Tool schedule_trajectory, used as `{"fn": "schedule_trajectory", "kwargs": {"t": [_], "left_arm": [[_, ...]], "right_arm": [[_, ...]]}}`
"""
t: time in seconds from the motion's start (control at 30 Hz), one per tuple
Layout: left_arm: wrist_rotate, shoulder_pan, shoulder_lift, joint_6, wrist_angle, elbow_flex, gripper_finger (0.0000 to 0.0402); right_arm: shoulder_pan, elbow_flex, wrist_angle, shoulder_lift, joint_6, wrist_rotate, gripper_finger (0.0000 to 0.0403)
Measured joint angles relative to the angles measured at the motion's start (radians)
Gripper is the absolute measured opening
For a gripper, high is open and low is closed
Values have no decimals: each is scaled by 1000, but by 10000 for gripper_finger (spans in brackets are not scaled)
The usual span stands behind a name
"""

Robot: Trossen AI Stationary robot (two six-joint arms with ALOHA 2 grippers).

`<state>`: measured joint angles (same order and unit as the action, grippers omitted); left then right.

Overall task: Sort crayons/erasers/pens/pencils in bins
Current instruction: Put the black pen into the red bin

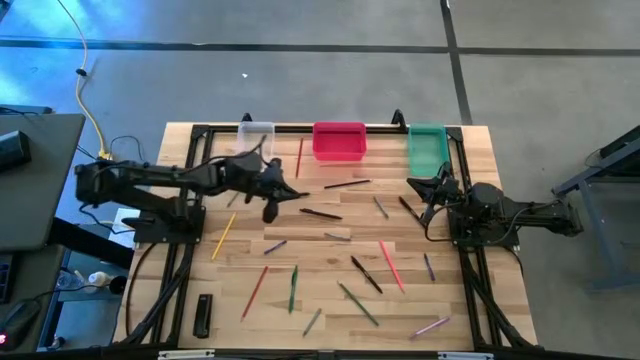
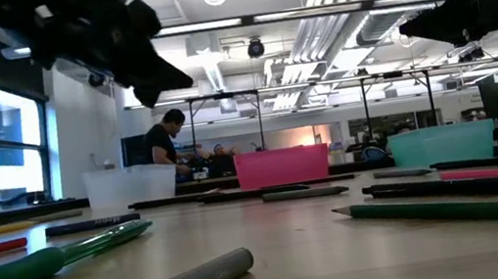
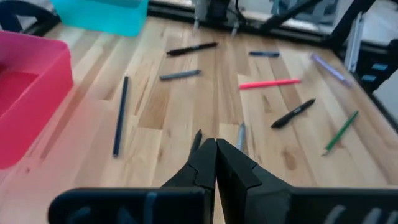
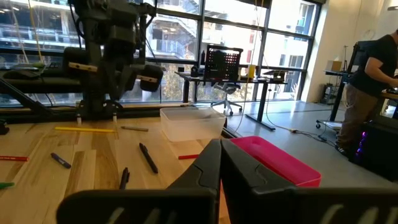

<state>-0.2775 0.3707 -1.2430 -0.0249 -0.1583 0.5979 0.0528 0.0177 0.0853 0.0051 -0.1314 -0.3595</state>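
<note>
Pens and pencils [image 3: 122, 114] lie on table beyond closed left fingers [image 3: 233, 163].

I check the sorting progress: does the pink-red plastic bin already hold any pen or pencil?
No, in the high view the pink-red plastic bin shows only its bare floor.

From overhead we are looking straight down on the whole table [image 1: 330, 250]. At tabletop height we are peering level across it, pens close before the lens, toward the pink bin [image 2: 283, 166] and room beyond. The left wrist camera is looking down past its fingers at the wood; the right wrist camera is facing across toward the windows. All four are sharing that pink bin.
</note>
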Motion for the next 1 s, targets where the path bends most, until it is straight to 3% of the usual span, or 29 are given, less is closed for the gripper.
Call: {"fn": "schedule_trajectory", "kwargs": {"t": [0.37,0.67,1.0], "left_arm": [[-39,-81,-305,95,112,289,0],[59,-118,-555,108,343,548,4],[127,-131,-705,115,433,652,68]], "right_arm": [[0,0,0,0,0,0,0],[0,0,0,0,0,0,0],[0,0,-3,0,0,0,0]]}}
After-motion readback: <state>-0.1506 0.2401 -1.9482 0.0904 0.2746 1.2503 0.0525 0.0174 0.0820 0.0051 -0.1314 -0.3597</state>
